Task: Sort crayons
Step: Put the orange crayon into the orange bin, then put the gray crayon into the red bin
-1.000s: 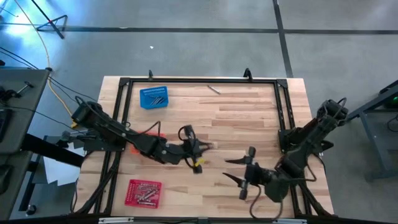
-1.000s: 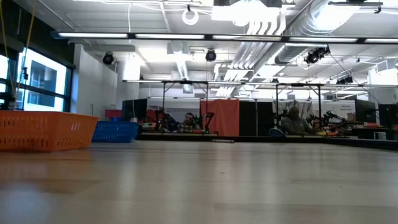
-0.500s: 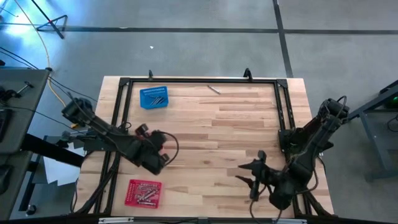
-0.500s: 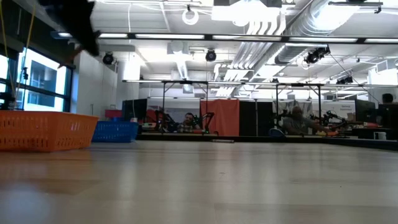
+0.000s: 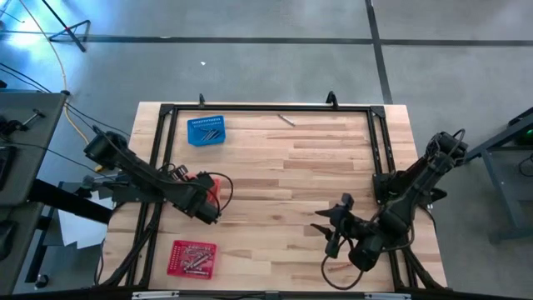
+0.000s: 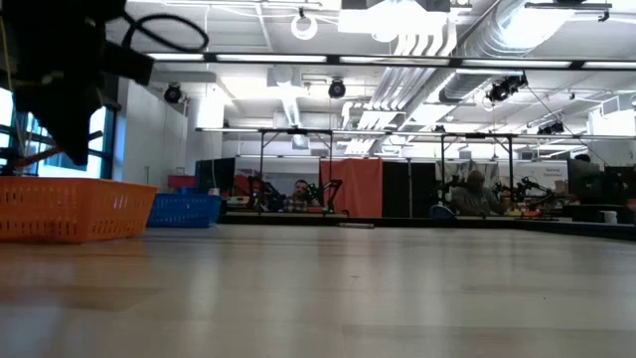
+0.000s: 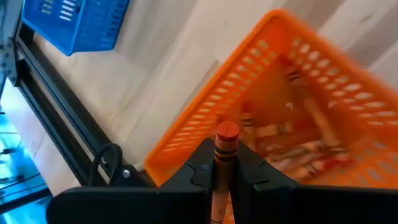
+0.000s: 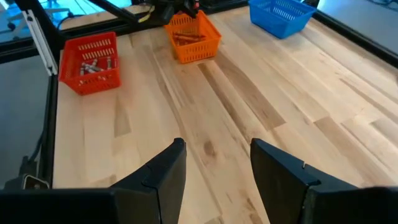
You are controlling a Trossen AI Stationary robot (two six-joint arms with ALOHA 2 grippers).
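Note:
My left gripper (image 7: 225,157) is shut on an orange crayon (image 7: 227,133) and hangs over the orange basket (image 7: 323,74), which holds several orange crayons (image 7: 298,152). In the high view my left gripper (image 5: 206,200) covers most of that basket (image 5: 213,185) at the table's left. The blue basket (image 5: 206,131) and the red basket (image 5: 192,257) each hold several crayons. A single greyish crayon (image 5: 286,119) lies on the wood near the far edge. My right gripper (image 5: 327,236) hovers open at the near right, holding nothing. My left gripper pinches the orange crayon's shaft (image 7: 222,167) between its two fingers. The crayon lies along the fingers, its round end (image 7: 227,132) sticking out past the fingertips (image 7: 200,163). The fingers slant down from above, and the crayon is lifted clear over the orange basket's rim.
A black frame rail (image 5: 266,107) runs round the wooden table top (image 5: 316,167), whose middle is bare wood. In the low view my left arm (image 6: 70,70) hangs dark above the orange basket (image 6: 65,209). People sit at benches in the room behind (image 6: 477,194).
My left gripper has travelled from the table's middle toward the left edge, sunk, and tipped steeply downward over the orange basket, staying shut. My right gripper has rolled about its wrist and stayed open.

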